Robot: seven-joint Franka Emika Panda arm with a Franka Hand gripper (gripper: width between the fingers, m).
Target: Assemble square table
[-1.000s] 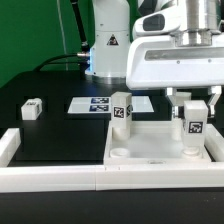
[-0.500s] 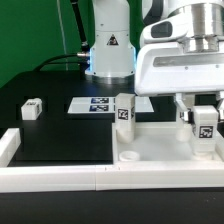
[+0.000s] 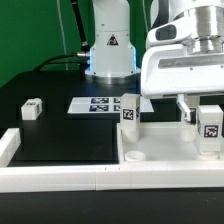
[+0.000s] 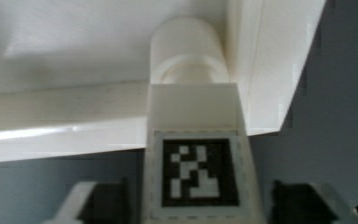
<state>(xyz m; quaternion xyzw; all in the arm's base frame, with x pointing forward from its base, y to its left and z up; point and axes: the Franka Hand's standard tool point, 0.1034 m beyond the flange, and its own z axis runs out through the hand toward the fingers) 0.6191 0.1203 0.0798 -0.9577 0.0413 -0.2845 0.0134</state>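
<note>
The white square slab [image 3: 170,146] lies at the front of the exterior view's right, against the border rail. One white tagged leg [image 3: 130,113] stands upright at its far left corner. An empty round socket [image 3: 132,156] shows at its near left corner. My gripper [image 3: 210,120] is shut on a second tagged leg [image 3: 211,128], held upright at the slab's near right corner. In the wrist view this leg [image 4: 202,150] fills the space between my fingers [image 4: 87,200], and its far end sits in the slab's corner [image 4: 51,110] by the raised rim.
A loose tagged leg [image 3: 32,109] lies on the black table at the exterior view's left. The marker board [image 3: 95,104] lies flat in the middle. White border rails [image 3: 50,178] run along the front and the left. The robot base [image 3: 110,50] stands behind.
My gripper has moved toward the exterior view's right with the leg. The slab and its standing leg have slid the same way.
</note>
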